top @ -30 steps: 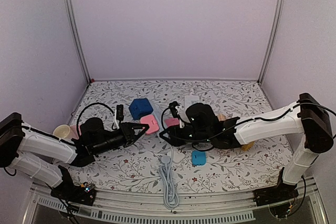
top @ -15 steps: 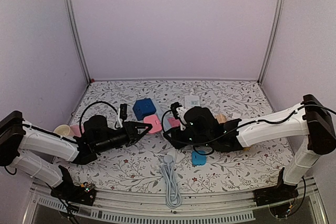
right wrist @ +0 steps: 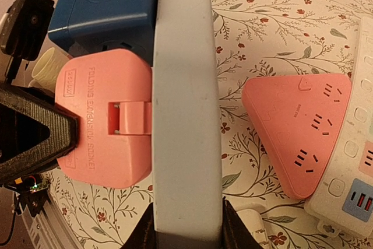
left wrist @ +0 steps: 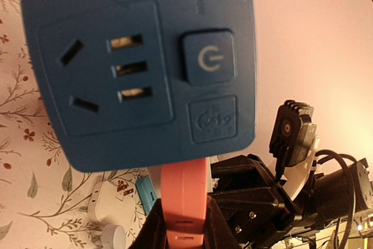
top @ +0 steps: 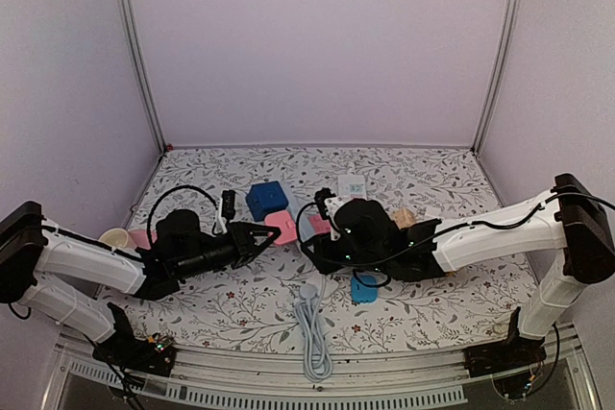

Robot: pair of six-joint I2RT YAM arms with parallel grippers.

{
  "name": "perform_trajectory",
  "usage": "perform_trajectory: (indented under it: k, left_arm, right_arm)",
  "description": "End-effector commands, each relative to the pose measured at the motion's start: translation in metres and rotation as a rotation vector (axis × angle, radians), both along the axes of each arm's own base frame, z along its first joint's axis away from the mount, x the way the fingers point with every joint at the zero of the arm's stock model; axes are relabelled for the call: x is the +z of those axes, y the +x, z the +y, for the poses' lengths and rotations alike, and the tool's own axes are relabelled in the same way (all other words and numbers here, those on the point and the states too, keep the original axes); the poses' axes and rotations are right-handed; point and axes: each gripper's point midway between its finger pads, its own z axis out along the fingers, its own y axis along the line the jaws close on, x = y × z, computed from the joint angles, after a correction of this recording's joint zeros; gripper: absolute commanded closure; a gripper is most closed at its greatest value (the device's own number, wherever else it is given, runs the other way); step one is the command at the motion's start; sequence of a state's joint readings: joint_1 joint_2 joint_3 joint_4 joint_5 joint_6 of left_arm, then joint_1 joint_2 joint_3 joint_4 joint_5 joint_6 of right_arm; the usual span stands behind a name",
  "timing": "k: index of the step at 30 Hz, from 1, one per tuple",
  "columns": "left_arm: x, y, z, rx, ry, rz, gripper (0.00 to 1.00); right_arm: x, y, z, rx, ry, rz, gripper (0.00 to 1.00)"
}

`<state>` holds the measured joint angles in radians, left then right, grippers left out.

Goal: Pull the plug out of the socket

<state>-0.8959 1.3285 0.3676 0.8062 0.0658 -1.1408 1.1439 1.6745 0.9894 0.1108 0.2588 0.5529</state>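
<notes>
Over the table [top: 240, 306] from above: both arms stretched in to the middle, tips nearly meeting. Pinched nearly shut, the left gripper [top: 258, 233], on the pink socket [top: 282, 226], a touch toward 10 o'clock from the table's centre. Right beside that, at 11 o'clock, a blue socket cube [top: 263, 199]; farther off at 2 o'clock, a white power strip [top: 352, 184]. Lying loose at 6 o'clock, a grey cable [top: 309, 328]; at 4 o'clock, a small light-blue block [top: 363, 287]. Other arm's tip lost under its own black wrist up here.

Over to the right wrist camera for that: the right gripper [right wrist: 186, 225] closed to a narrow gap on a long grey-white power strip [right wrist: 186, 86], running 12 to 6 through the shot, its edge against the pink socket at 9 o'clock. Can't tell whether any pins sit inside. At 3 o'clock, apart from that strip, a pink triangular socket [right wrist: 297, 126], barely a sliver from overhead.

Left wrist camera now: pink edge squeezed between the two fingers at 6 o'clock, and the blue cube's face filling the frame, with slots and power button plain here and unreadable from above.
</notes>
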Motion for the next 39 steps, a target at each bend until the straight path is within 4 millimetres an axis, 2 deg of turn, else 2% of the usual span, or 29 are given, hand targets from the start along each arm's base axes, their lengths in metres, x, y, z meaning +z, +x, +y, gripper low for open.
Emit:
perform_trajectory:
  k: [1,9,13,19,28,39]
  left_arm:
    - [-0.004,-0.004,0.001,0.003,0.012,0.003,1.00]
    - [-0.001,-0.006,0.002,0.012,-0.031,0.028,1.00]
    - [-0.003,-0.004,0.003,0.030,-0.010,0.039,1.00]
    - [-0.027,0.000,0.013,0.076,0.085,0.077,1.00]
    - [-0.079,0.002,0.030,0.105,0.249,0.157,1.00]
    - [-0.126,0.002,0.021,0.054,0.351,0.244,1.00]
  right_arm:
    - [0.007,0.047,-0.057,-0.320,-0.057,-0.060,0.98]
    - [0.005,0.050,-0.068,-0.371,-0.090,-0.080,0.98]
    - [0.008,0.049,-0.066,-0.350,-0.084,-0.085,0.98]
    - [0.020,0.044,-0.060,-0.305,-0.048,-0.083,0.98]
    - [0.039,0.035,-0.057,-0.247,0.026,-0.089,0.98]
    - [0.060,0.027,-0.058,-0.201,0.098,-0.101,0.98]
